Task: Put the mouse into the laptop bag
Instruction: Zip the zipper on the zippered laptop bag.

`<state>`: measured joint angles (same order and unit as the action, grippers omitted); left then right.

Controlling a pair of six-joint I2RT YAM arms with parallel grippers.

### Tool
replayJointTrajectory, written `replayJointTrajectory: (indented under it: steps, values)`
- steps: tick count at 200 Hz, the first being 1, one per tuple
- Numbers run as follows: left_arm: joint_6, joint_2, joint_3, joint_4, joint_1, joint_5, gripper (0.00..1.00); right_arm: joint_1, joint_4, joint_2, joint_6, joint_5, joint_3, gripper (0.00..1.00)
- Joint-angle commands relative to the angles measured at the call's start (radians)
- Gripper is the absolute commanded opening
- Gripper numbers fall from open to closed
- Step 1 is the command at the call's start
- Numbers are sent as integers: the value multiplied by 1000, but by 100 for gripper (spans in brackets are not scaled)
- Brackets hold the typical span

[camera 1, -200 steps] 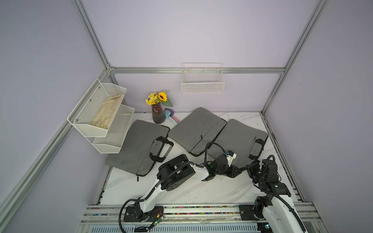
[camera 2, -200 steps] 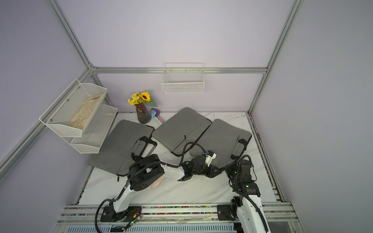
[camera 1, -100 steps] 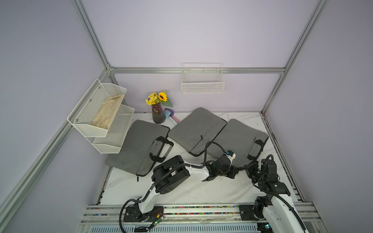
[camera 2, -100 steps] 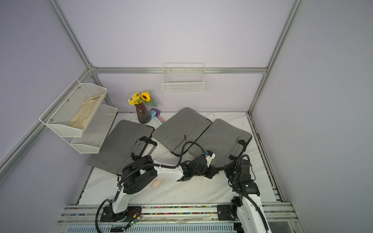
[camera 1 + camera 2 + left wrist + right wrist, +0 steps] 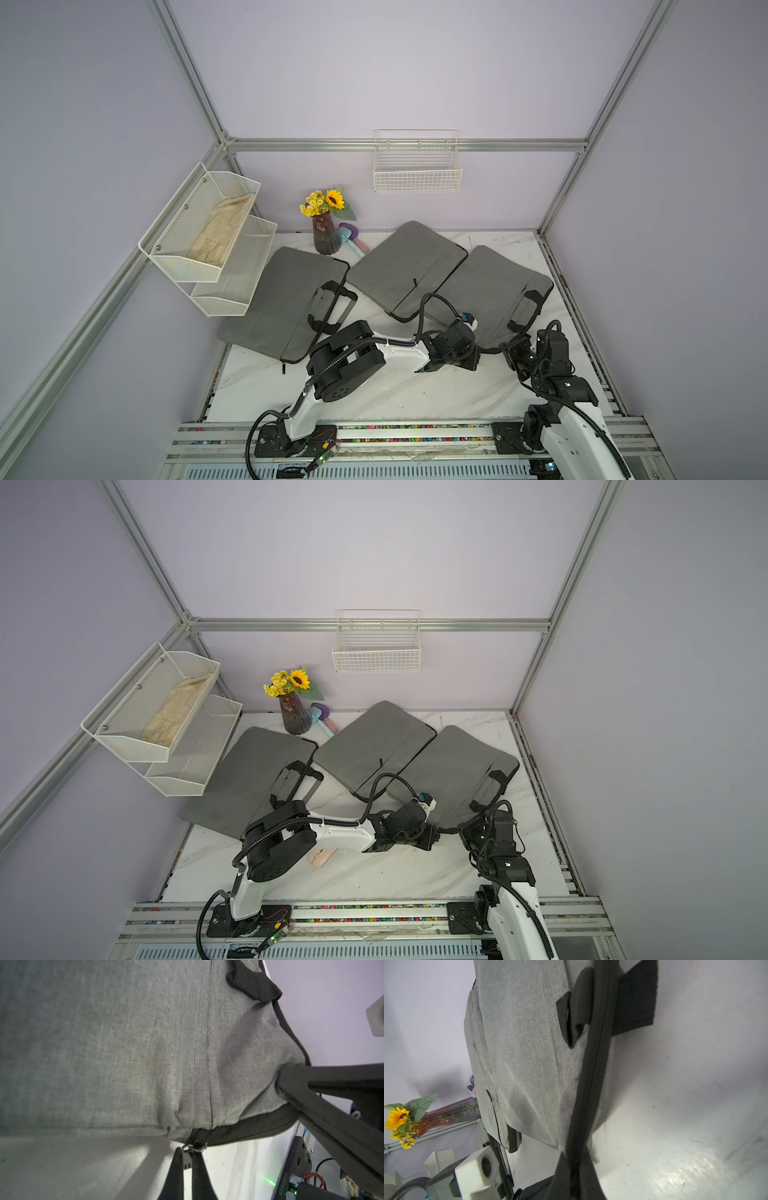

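Fingers of the left gripper (image 5: 187, 1151) are pinching together on the zipper pull (image 5: 186, 1160) at the near corner of the rightmost laptop bag (image 5: 494, 286). Fingers of the right gripper (image 5: 574, 1160) are clamping the black zipper edge (image 5: 591, 1076) of the same bag, near that corner. The mouse (image 5: 322, 856) is lying outside the bag on the marble table (image 5: 395, 879), partly under the left forearm (image 5: 340, 835).

Both top views are looking down from high above the robot's side, facing the back wall, and they are sharing the whole tabletop (image 5: 415, 399). The left wrist camera is looking past the left claw (image 5: 188, 1156), very near the zipper pull (image 5: 194, 1146) of the rightmost laptop bag (image 5: 124, 1043). The right wrist camera is looking past the right claw (image 5: 574, 1159) along this same bag toward the sunflower vase (image 5: 452, 1111).
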<state>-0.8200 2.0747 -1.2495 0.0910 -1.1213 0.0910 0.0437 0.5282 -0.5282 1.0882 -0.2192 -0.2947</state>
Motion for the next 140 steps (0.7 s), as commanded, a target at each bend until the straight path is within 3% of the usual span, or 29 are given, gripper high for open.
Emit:
replayJointTrajectory:
  steps: [1,7,14,22,32,42,59,83,104,140]
  values:
    - [31,7,-9,-201,46,-42,29,7,-30,6,12,106,-17,0]
    - [34,-5,-6,-200,43,-42,52,7,-23,-4,10,128,-25,0]
    - [39,-27,3,-193,41,-42,70,7,-14,-20,10,161,-35,0]
    - [45,-58,21,-179,40,-39,81,7,-2,-43,10,204,-49,0]
    - [50,-104,52,-163,40,-34,89,7,12,-74,9,263,-74,0]
    - [56,-156,88,-148,41,-32,92,8,14,-108,4,309,-100,10]
    - [62,-256,149,-148,43,-57,96,8,15,-158,-3,354,-152,17]
    - [63,-412,243,-166,49,-138,99,10,52,-190,-9,434,-244,46]
    - [34,-540,307,-233,65,-252,100,9,70,-187,-81,477,-338,54]
    - [29,-744,413,-324,116,-409,100,-22,-8,-274,-269,295,-454,74]
